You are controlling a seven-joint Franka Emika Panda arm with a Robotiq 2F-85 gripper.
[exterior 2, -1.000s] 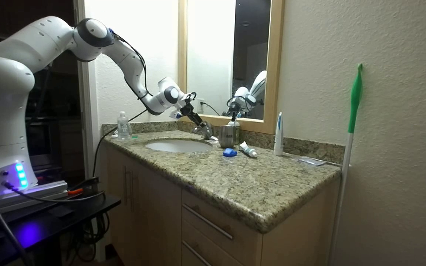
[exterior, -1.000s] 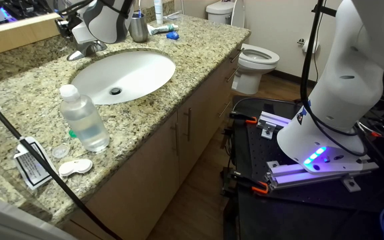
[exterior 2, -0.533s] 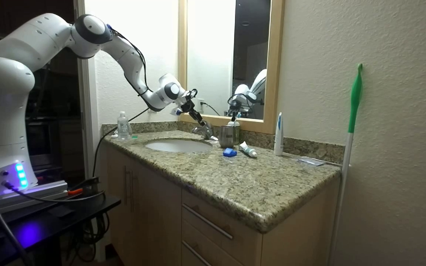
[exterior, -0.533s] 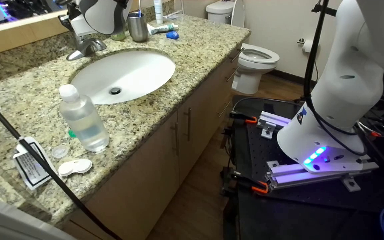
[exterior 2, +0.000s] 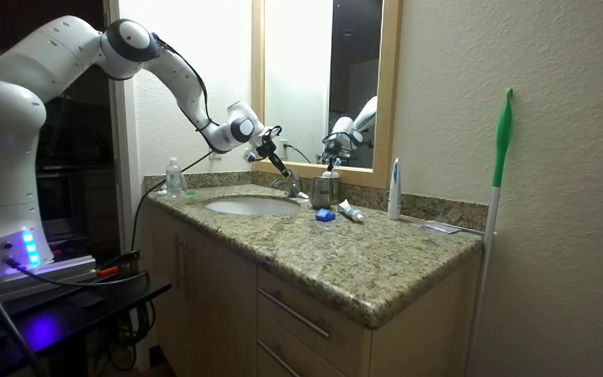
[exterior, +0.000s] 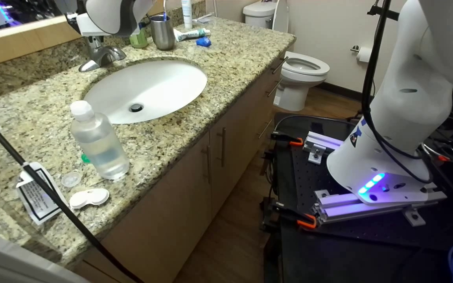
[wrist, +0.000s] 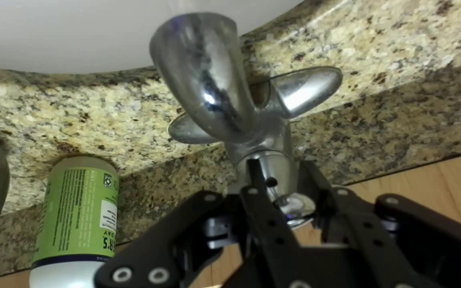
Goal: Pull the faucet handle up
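Gripper (wrist: 281,168) straddles the faucet handle (wrist: 294,206) at the back edge of the counter (exterior 2: 306,251)

And here it is, right up by the back edge: the short grey handle tops the faucet (wrist: 210,80) and sits between two black fingers (wrist: 312,182), one on each side! Those fingers stand apart, but whether they pinch the metal, I cannot tell from here. In an exterior view the white arm (exterior 2: 181,91) stretches over the counter, wrist angled down at the faucet.

Between faucet and front edge, there's the white basin (exterior: 159,82). Close to the front edge a clear bottle (exterior: 100,145) stands upright, and nearer the front corner lies a white two-lobed case (exterior: 89,197). Over to the back edge: a metal cup (exterior: 163,34) and a green-labelled bottle (wrist: 76,216), near each other, just along from the faucet. Further along, a white tube (exterior 2: 394,191) stands on end, and a flat packet (exterior 2: 441,227) lies by the back corner!
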